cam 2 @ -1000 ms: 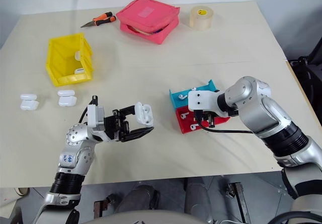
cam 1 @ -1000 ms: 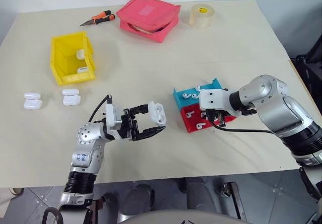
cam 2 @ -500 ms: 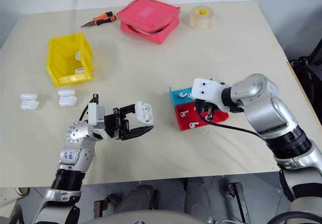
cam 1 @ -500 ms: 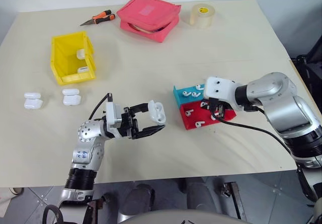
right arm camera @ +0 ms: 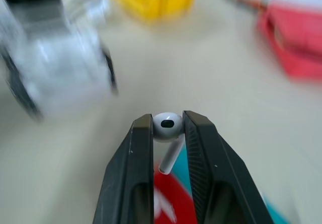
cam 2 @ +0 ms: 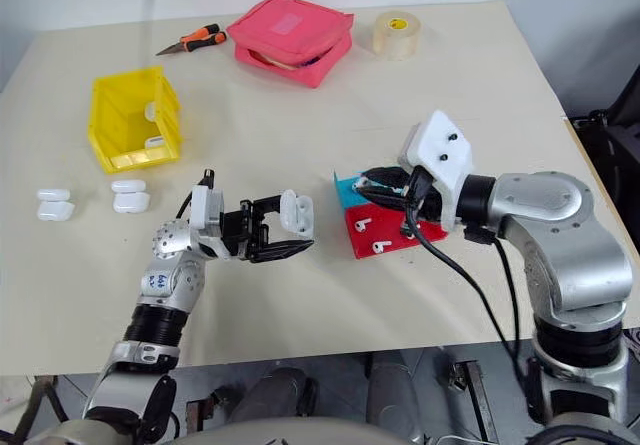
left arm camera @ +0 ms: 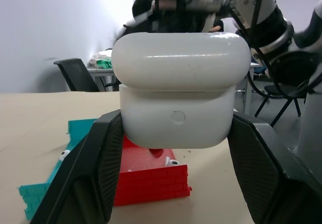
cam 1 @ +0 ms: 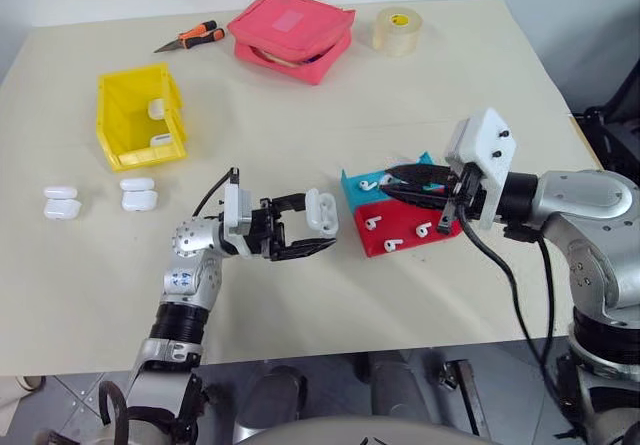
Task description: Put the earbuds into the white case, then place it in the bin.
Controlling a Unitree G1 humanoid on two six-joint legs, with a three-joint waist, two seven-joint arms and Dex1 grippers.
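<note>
The left gripper sits just left of centre in the head views, above the tabletop, with its black fingers clamped on a white case. In the left wrist view the case stands upright between the fingers with its lid open and a small round button facing the camera.

To the right of centre, the right gripper reaches leftward over two small trays. Its fingers are pressed together on one earbud, holding the round head so that the short stem hangs down between them. The earbud's tip is near the held case but apart from it.

The blue tray lies just behind the red tray, the two touching. One loose earbud shows in the blue tray and three more in the red tray.

The yellow bin stands at the upper left, with two white cases inside it. Below the bin, at the left edge, two white cases lie on the tabletop.

Along the top of the frame lie an orange-handled cutter, a pink pouch and a roll of clear tape.
</note>
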